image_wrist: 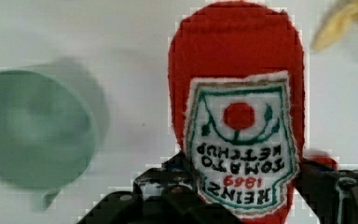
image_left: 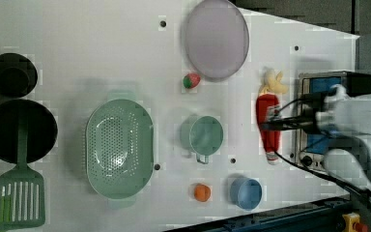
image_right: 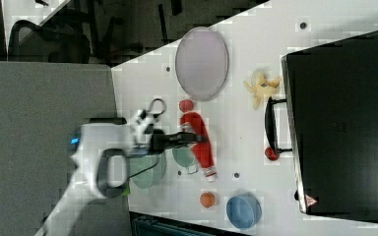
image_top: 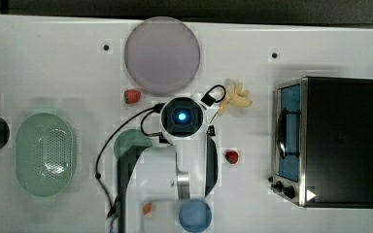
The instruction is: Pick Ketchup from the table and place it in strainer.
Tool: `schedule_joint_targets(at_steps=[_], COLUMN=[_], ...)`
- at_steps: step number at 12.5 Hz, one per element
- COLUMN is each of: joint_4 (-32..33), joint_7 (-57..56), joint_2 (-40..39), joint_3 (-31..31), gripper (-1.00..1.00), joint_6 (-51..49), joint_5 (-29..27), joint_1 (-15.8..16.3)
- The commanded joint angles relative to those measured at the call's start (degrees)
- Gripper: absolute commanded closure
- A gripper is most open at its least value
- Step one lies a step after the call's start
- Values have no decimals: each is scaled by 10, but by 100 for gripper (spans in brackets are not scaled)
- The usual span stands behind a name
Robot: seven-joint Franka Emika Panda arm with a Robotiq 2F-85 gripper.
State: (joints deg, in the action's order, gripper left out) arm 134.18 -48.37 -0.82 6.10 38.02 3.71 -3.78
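Note:
The Ketchup (image_wrist: pixel 235 70) is a red soft bottle with a white label. My gripper (image_wrist: pixel 242 186) is shut on it, with a dark finger on each side of its lower part. In the left view the Ketchup (image_left: pixel 268 113) lies lengthwise between the green cup and the oven, and the gripper (image_left: pixel 269 126) crosses its middle. The right view has the gripper (image_right: pixel 193 138) on the Ketchup (image_right: pixel 200 147) too. In the top view my wrist (image_top: pixel 182 116) covers the bottle. The mint-green strainer (image_top: pixel 22 145) (image_left: pixel 94 145) sits empty at the top view's left.
A green cup (image_top: pixel 131 141) stands close beside my wrist. Also on the table are a greyish-pink plate (image_top: pixel 161 55), two strawberries (image_top: pixel 132 95) (image_top: pixel 231 156), a yellow banana toy (image_top: pixel 237 98), a toaster oven (image_top: pixel 330 141), a blue cup (image_top: pixel 194 216) and an orange ball (image_left: pixel 201 192).

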Motion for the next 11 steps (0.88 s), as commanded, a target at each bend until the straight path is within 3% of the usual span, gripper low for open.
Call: schedule_joint_targets(at_steps=[1, 5, 9, 11], joint_4=[-64, -110, -117, -117], joint_7=[11, 103, 310, 372], joint_2=[56, 58, 17, -28], joint_3=[46, 120, 207, 247], gripper=[-26, -26, -26, -26], joint_6=[-79, -111, -86, -22], joint_5=[-30, -92, -94, -94], joint_1=[19, 46, 70, 79])
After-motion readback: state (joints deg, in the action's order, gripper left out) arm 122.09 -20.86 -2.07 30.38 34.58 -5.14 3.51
